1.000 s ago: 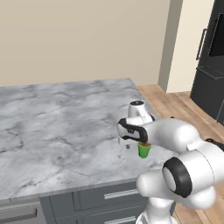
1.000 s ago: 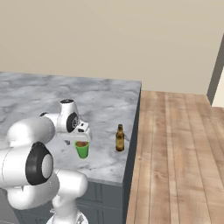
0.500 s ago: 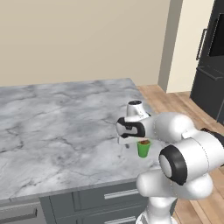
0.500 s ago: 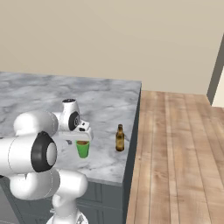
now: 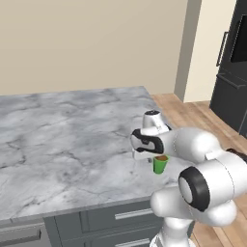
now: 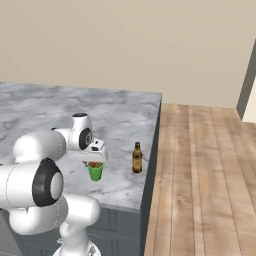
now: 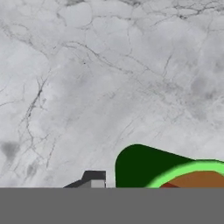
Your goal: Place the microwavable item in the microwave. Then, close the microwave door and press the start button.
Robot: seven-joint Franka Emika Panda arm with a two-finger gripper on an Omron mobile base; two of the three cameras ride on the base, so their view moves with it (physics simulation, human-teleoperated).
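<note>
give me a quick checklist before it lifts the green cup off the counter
1. Gripper sits right over the green cup: ok.
2. Jaws firmly closed on the cup's rim: cannot tell, the hand hides the contact.
3. Cup upright, brown liquid level: ok.
4. Brown bottle stands apart from the cup, to its side: ok.
5. Cup rests on the marble counter, back from the edge: ok.

Grey-veined marble counter (image 5: 62, 140), matt green cup (image 5: 160, 165), glossy brown glass bottle (image 6: 137, 158), wood-plank floor (image 6: 205, 170).
</note>
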